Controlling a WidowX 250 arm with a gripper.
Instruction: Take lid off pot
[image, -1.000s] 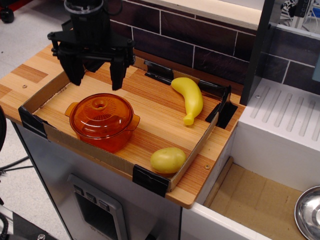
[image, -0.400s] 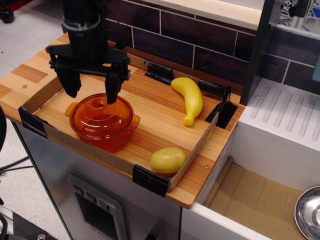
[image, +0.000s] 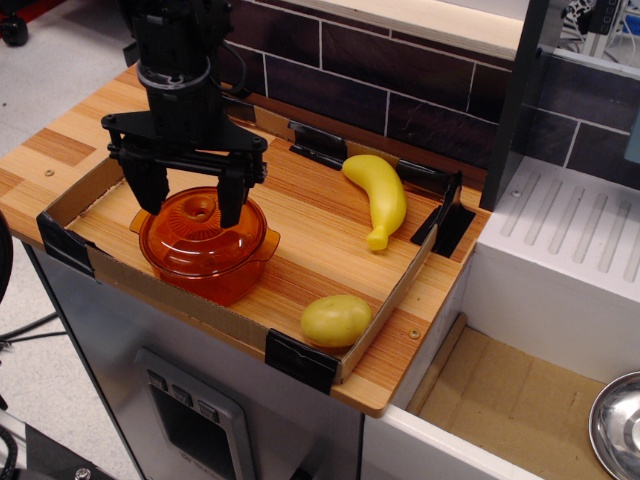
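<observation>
Lid (image: 203, 228) sits seated on the pot (image: 207, 262), which stands at the front left of the cardboard-walled tray (image: 385, 320) on the wooden surface (image: 60, 146). Hand (image: 191, 201) is directly above the lid, its two black fingers (image: 231, 196) spread wide and pointing down, one at each side of the ring knob (image: 200, 209); the tips appear level with the dome, though contact cannot be confirmed from this view. Nothing is pinched. Step in hand, as judged: the approach to the knob, grasp not yet made, lid not yet off. Next move calls for the fingers to settle low enough to bracket the knob, close squarely on it, then lift straight up so the pot is not dragged or tipped. Risk noted: the knob is small and the plastic looks smooth, so an off-centre closure could slip. Banana (image: 379, 196) and potato (image: 336, 320) lie well apart from the work, no obstruction
</observation>
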